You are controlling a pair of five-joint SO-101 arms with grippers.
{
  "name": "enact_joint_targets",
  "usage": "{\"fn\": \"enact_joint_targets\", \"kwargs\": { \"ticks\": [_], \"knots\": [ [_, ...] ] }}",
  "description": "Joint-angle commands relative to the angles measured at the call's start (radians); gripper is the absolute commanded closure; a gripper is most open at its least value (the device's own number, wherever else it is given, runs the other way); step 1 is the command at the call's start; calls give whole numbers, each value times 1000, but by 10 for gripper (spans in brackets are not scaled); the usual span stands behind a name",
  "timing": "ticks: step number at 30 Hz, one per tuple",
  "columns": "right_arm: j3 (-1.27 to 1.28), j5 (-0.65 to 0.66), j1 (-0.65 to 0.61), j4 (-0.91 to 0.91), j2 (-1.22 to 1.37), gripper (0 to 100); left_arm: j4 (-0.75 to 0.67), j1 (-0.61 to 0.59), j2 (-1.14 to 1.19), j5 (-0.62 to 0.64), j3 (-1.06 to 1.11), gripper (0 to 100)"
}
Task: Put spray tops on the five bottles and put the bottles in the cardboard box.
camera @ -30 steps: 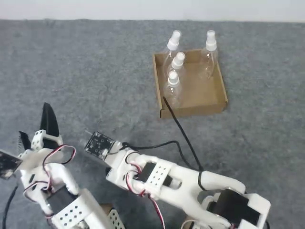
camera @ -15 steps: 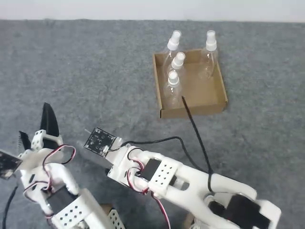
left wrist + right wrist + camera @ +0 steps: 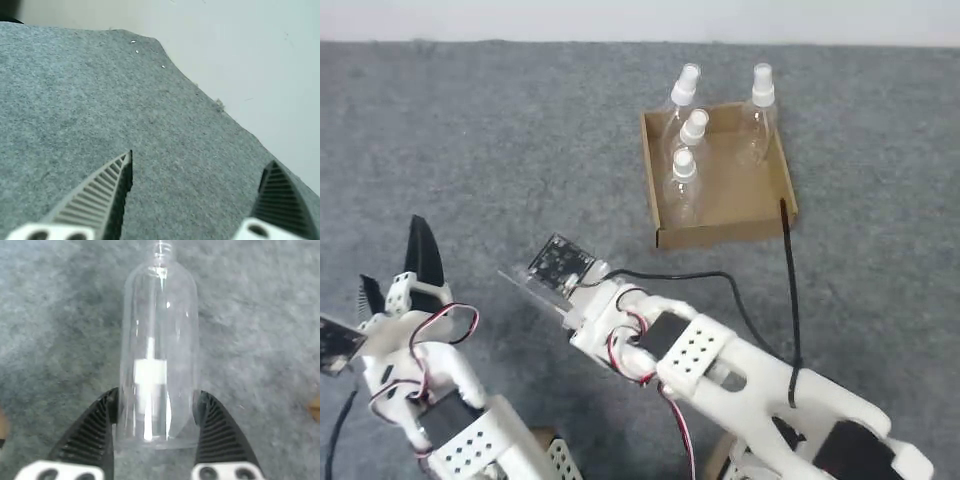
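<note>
A clear bottle (image 3: 159, 345) with a bare threaded neck and no spray top lies between the fingers of my right gripper (image 3: 157, 410), which is shut on its base end. A white shape shows through its wall. From above, the right gripper (image 3: 583, 312) sits under its camera board, left of the table's middle, with the bottle (image 3: 518, 281) poking out toward the left. Several bottles with white spray tops (image 3: 683, 165) stand in the cardboard box (image 3: 725, 232) at the back right. My left gripper (image 3: 195, 200) is open over bare carpet, at the front left (image 3: 395, 272).
Grey carpet (image 3: 500, 150) covers the table, with a pale wall strip along the far edge. A black cable (image 3: 788, 280) runs from the right arm past the box's front right corner. Open carpet lies between the grippers and the box.
The right arm has swung forward and toward the box, carrying the bottle with it. Its black cable has shifted right, off the box's front left corner. The left arm has stayed still.
</note>
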Motion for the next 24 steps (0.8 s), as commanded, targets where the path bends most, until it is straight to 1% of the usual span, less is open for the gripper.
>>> {"fn": "enact_joint_targets", "kwargs": {
  "ticks": [1, 4, 7, 11, 16, 18, 24],
  "knots": [
    [-40, 57, 68, 30, -64, 968, -38, -6, 5, 17, -8, 625],
    [-41, 153, 111, 61, -65, 969, -38, -6, 5, 17, -8, 625],
    [-41, 209, 142, 70, -65, 971, -38, -6, 5, 17, -8, 625],
    [-41, 284, 150, 77, -54, 970, -38, -6, 5, 17, -8, 625],
    [-41, 459, 170, 220, -53, 968, -38, -6, 5, 17, -8, 625],
    [-41, 488, 170, 248, -53, 968, -38, -6, 5, 17, -8, 625],
    [-43, 493, 189, 257, -53, 967, -38, -6, 5, 17, -8, 625]
  ]
}}
